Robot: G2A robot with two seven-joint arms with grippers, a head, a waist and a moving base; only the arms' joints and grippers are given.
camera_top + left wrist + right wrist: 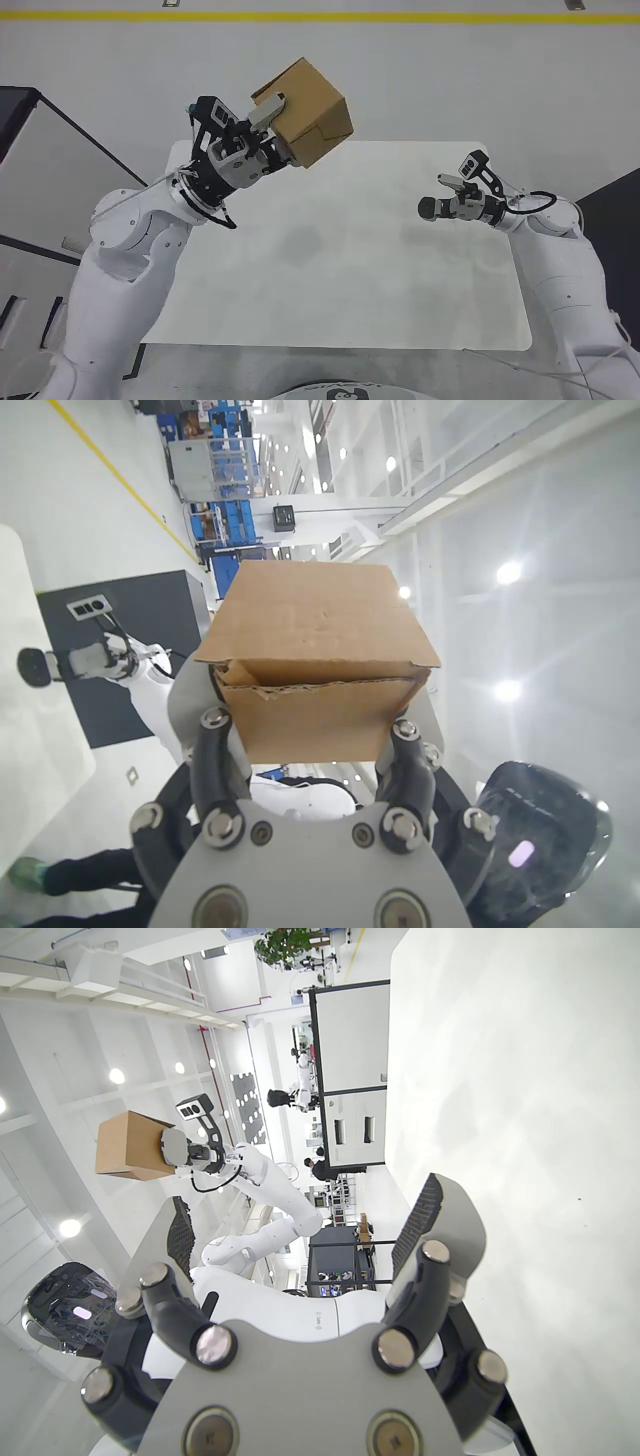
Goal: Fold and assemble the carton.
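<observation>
A brown carton [305, 110] is folded into a box and held up in the air above the table's far left corner. My left gripper [274, 133] is shut on it, one finger on each side of its near end. In the left wrist view the carton [310, 635] shows an end flap standing slightly ajar, with a narrow gap under the upper panel. My right gripper [428, 208] is open and holds nothing, above the right part of the white table [400, 290]. From the right wrist view, the distant carton is at the upper left, not between its open fingers [440, 1208].
A black-framed stand [30, 110] sits off the table's left side. A dark cabinet [622, 200] is at the right edge. A yellow line [320, 17] runs across the floor beyond the table.
</observation>
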